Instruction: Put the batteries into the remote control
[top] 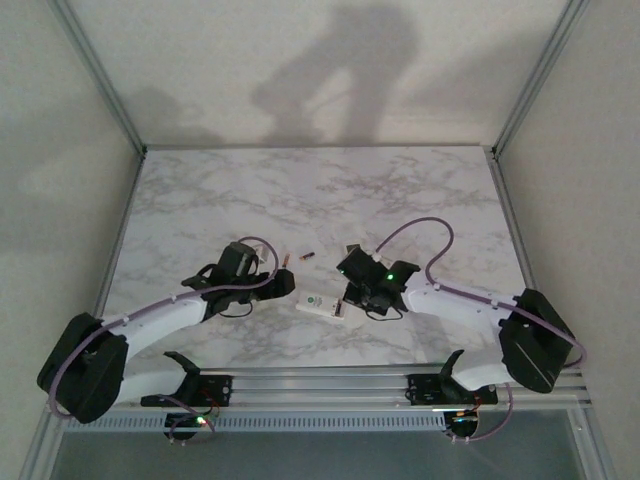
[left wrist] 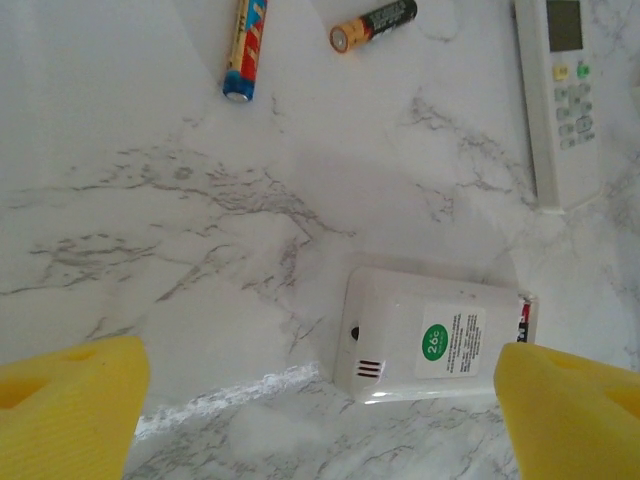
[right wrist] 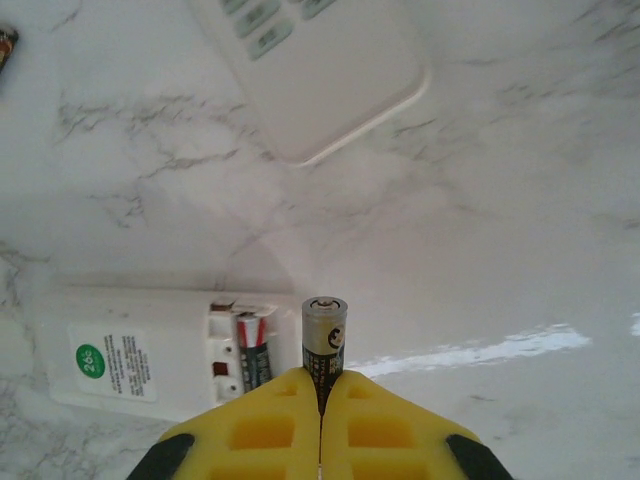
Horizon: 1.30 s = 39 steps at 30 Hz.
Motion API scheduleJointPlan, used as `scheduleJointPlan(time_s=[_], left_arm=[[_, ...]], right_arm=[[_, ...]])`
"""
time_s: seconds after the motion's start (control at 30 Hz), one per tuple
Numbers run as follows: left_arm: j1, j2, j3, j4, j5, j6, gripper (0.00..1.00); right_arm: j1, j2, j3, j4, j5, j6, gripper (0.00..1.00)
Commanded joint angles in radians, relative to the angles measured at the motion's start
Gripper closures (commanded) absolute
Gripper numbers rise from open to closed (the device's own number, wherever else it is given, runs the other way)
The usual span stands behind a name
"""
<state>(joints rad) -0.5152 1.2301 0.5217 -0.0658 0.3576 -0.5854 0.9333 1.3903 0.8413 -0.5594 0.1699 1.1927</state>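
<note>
Battery (right wrist: pixel 324 335) stands clamped between the closed yellow fingers of the right gripper (right wrist: pixel 322 385), most of its length sticking out past the tips. Its free end sits just beside the open recess (right wrist: pixel 243 352) at one end of the remote (right wrist: pixel 140 352). The remote lies back-up on the table (top: pixel 300 190), a green round sticker on its label. A second cell (right wrist: pixel 256 352), red and white, already lies in the recess.

In the left wrist view the remote sits between the widely spread fingers of the left gripper (left wrist: pixel 320 410), nearer the right-hand finger (left wrist: pixel 570 410). Whether that finger touches it cannot be told.

Beyond the remote lie two loose cells, apart from each other: a blue-tipped cell (left wrist: pixel 246 50) and a dark cell (left wrist: pixel 373 24) with an orange end. A handset (left wrist: pixel 560 100) lies face-up near them, its display and buttons showing.

From above, both grippers flank the remote, left gripper on its left and right gripper (top: pixel 362 290) on its right.
</note>
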Motion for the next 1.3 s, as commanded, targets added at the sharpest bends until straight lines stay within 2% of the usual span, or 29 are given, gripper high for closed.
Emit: scheduleJointPlan(time_s=[0.0,0.23,0.7,1.13,1.27], left_arm=[[0.001,0.014,0.025,0.035,0.044,0.007,0.07],[0.000,0.000,0.008,0.034,0.040,-0.001,0.01],[-0.003,0.007,0.008,0.045,0.035,-0.008,0.01],[-0.006,0.017,0.012,0.047,0.033,-0.005,0.01],[-0.008,0.017,0.009,0.047,0.031,-0.005,0.01]], right_arm=[[0.022,0.054,0.003,0.060,-0.030,0.053,0.94],[0.026,0.134,0.023,0.094,-0.058,0.056,0.93],[0.053,0.193,0.035,0.088,-0.068,0.051,0.92],[0.055,0.181,0.072,0.055,-0.075,-0.019,0.82],[0.054,0.171,0.085,0.015,-0.038,-0.046,0.79]])
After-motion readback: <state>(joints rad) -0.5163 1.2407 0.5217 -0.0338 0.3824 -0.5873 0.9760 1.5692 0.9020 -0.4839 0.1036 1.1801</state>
